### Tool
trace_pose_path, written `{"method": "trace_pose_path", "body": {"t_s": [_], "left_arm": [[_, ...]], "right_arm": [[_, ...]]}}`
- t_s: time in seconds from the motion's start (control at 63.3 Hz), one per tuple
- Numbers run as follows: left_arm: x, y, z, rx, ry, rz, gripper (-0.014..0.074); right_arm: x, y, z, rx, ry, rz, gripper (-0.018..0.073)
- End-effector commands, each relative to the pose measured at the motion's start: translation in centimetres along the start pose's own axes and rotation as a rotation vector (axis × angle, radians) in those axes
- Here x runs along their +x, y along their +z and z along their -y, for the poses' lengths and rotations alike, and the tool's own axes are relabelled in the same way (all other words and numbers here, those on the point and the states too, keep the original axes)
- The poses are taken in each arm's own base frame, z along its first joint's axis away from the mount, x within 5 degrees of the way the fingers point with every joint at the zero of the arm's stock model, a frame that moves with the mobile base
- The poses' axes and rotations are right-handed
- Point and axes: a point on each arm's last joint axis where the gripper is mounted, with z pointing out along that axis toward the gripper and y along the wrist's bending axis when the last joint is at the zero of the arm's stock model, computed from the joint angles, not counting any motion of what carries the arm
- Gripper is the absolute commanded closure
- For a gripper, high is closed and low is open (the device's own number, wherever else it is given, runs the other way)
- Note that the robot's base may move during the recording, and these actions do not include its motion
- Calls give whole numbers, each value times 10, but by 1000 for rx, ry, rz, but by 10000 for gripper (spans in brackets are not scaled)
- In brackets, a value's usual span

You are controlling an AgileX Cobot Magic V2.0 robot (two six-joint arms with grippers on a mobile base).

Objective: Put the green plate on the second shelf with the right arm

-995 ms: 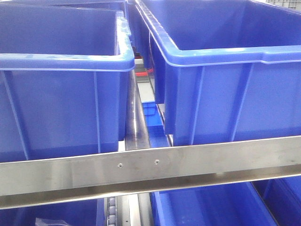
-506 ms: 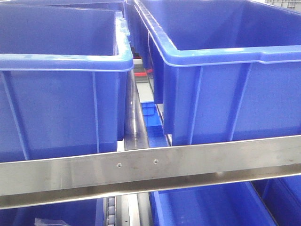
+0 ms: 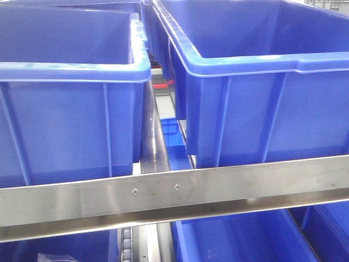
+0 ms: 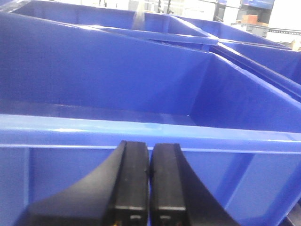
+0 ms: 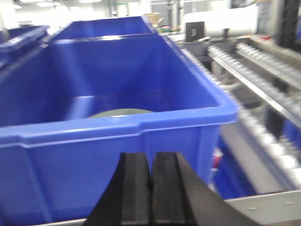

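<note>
Lying inside the big blue plastic bin, the pale green round plate is showing just beyond the right claw, whose black fingers are pressing together, empty.

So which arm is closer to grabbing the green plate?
The right. Its shut pincer faces the blue bin holding the green plate. The left pincer faces another bin with no plate showing.

The front-facing view looks down close on two blue bins behind a steel shelf rail. Each wrist view looks forward over its own closed gripper, left gripper and right gripper, just short of a bin rim; those bins are the shared scenery.
</note>
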Motion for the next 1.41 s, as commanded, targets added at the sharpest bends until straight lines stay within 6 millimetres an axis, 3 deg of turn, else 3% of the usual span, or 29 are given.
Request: {"method": "trace_pose_path", "body": {"t_s": [0.0,0.427,0.822,1.391], "left_arm": [[5,0,-1,11,-12,65,466],[5,0,-1,11,-12,65,466],[5,0,-1,11,-12,65,466],[5,0,-1,11,-12,65,466]], "right_arm": [[-9,-2,-2,-9,-55,61,510],[-4,-2,2,34,-53,11,510],[-4,-2,2,35,-180,9,510],[-2,-2,0,-13,-173,-8,510]]}}
